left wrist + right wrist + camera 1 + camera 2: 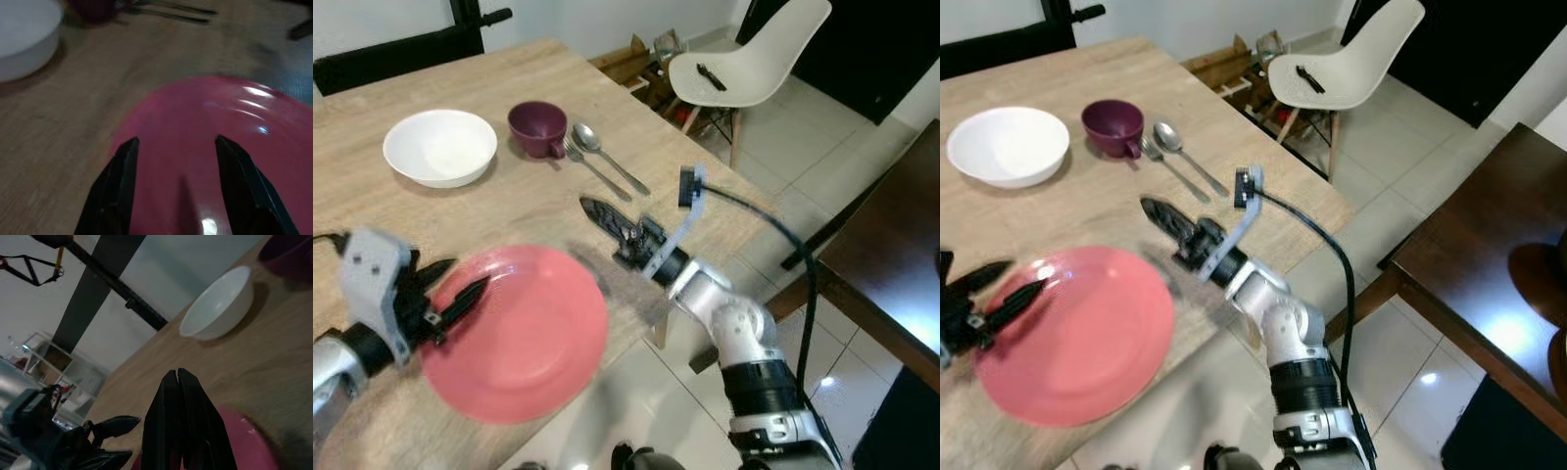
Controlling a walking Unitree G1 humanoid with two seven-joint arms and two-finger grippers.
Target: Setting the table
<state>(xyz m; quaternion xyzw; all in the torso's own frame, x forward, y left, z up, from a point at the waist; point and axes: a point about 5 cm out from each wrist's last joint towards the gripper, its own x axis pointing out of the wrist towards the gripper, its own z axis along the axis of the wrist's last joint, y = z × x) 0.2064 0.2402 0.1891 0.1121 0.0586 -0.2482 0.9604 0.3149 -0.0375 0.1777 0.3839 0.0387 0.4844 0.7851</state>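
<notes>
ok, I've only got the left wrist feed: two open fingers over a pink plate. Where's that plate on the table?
Observer: The pink plate sits at the near edge of the wooden table and overhangs it. The left gripper is at its left rim, fingers open.
Operator: Right arm doing anything?
Observer: The right gripper is shut, empty, low over the table just beyond the plate.
Operator: What else is set out?
Observer: On the far side, a white bowl, then a purple cup, then a fork and spoon lying side by side.
</notes>
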